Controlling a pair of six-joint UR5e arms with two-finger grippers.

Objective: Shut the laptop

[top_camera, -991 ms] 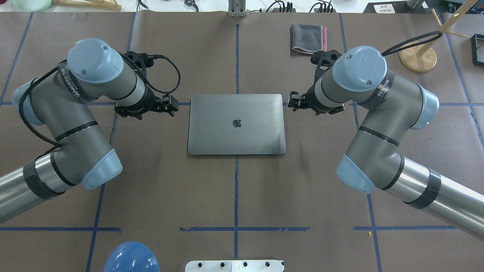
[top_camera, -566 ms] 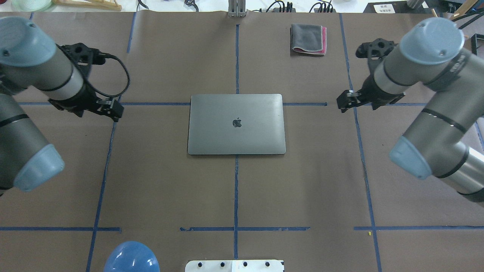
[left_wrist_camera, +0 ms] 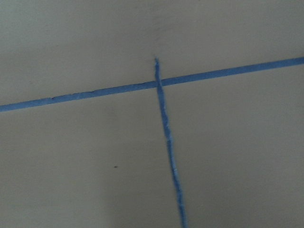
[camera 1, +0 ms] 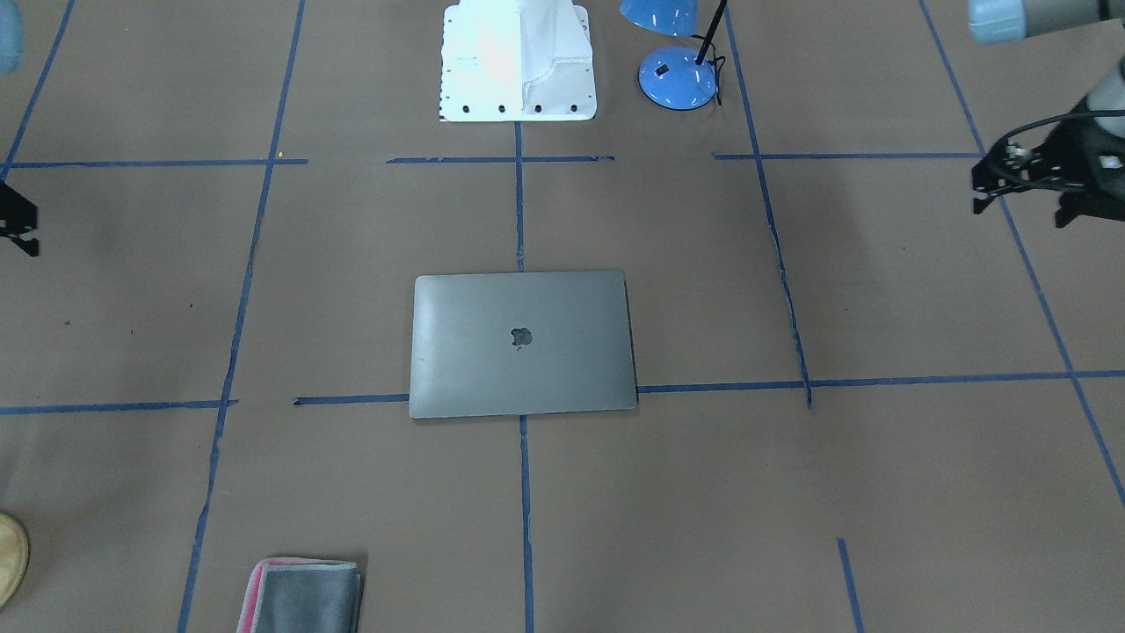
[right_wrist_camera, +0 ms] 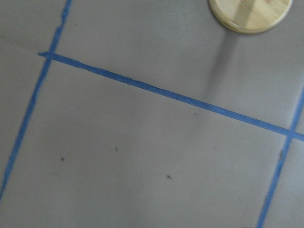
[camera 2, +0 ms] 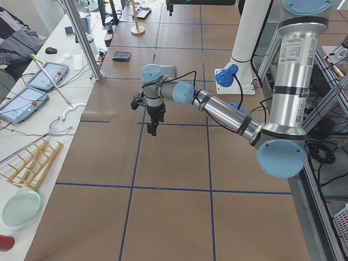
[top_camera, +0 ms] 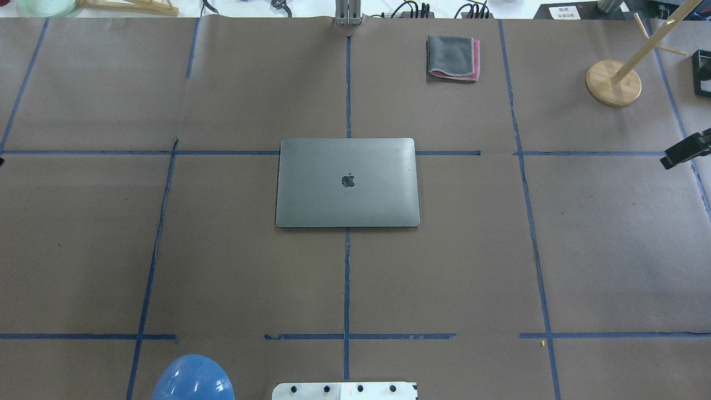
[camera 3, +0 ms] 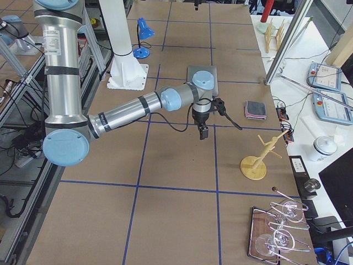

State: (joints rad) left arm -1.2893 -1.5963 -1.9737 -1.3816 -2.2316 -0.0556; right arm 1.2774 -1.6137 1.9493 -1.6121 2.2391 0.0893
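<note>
Overhead exterior shows me the laptop (top_camera: 347, 182) lying shut and flat in the middle of the surface (top_camera: 222, 266), so I judge closing done and would simply park the left claw (camera 1: 989, 185) and right claw (top_camera: 682, 152), both open and empty, well clear of it.

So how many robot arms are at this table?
2. The left arm hangs over the table's left end, the right arm over its right end; the closed laptop lies between them, untouched.

The laptop (camera 1: 523, 343) lies shut on the table (camera 1: 791, 492).
</note>
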